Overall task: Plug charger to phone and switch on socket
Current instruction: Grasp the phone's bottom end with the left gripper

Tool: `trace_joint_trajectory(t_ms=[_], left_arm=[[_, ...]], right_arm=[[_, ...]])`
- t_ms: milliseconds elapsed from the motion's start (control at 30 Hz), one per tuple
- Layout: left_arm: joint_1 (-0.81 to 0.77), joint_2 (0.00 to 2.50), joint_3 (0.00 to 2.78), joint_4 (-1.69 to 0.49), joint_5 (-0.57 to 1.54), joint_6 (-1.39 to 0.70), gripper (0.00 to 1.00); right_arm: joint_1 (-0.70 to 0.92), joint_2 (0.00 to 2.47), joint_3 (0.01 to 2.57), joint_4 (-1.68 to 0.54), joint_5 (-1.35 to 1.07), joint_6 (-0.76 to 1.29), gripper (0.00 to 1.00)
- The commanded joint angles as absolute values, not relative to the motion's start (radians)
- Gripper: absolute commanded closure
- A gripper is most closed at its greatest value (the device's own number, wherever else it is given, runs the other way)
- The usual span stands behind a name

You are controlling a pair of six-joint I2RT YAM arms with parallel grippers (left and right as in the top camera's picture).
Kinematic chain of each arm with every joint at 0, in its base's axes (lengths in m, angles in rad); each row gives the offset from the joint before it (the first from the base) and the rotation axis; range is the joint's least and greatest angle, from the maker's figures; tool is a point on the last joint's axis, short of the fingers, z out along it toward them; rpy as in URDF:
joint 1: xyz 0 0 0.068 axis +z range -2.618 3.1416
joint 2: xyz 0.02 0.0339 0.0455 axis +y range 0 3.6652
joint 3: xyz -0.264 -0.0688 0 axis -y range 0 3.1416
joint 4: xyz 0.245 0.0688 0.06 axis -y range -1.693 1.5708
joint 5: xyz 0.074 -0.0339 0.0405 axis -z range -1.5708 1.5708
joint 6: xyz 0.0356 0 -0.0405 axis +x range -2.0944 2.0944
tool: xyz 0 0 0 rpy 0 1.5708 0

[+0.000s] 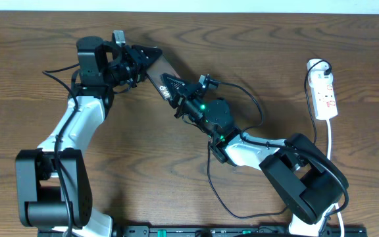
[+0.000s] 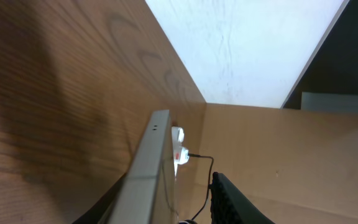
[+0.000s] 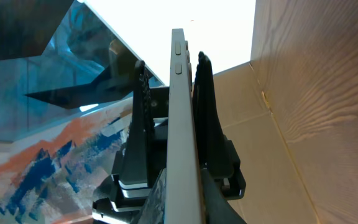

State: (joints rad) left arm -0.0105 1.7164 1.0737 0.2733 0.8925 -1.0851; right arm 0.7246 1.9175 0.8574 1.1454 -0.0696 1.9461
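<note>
**A:** Where's the phone (image 3: 184, 155) at?

**B:** Up flat over the counter (image 1: 45, 39), mid-back. The right gripper (image 3: 173, 68) is clenched across its faces. The left gripper (image 2: 166, 208) straddles the other end, released, one finger (image 2: 229, 199) clear of it.

**A:** Handling?

**B:** Likely stiff, light, glossy, so slippery. The robot should pinch the flat faces and leave the port end free.

The phone (image 1: 170, 68) sits between my two claws, with my left claw (image 1: 145, 60) around its far-left end and my right claw (image 1: 168, 83) clamped on its near-right end. The socket (image 1: 326, 92) lies on the counter (image 1: 255, 39), well apart to the right, with the charger (image 2: 201, 156) running from its end.
</note>
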Motion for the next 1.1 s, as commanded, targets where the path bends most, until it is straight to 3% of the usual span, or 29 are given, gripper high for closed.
trace_joint_trajectory(t_ms=[0, 667, 1067], left_arm=[[-0.013, 1.699, 1.068, 0.279, 0.909, -1.044, 0.65], [0.017, 1.699, 1.068, 0.278, 1.0, -1.006, 0.66], [0.017, 1.7, 1.068, 0.278, 0.989, -1.002, 0.79]], right_arm=[[0.734, 1.904, 0.876, 1.164, -0.051, 1.952, 0.99], [0.734, 1.904, 0.876, 1.163, -0.053, 1.951, 0.99], [0.735, 1.904, 0.876, 1.163, -0.064, 1.951, 0.99]])
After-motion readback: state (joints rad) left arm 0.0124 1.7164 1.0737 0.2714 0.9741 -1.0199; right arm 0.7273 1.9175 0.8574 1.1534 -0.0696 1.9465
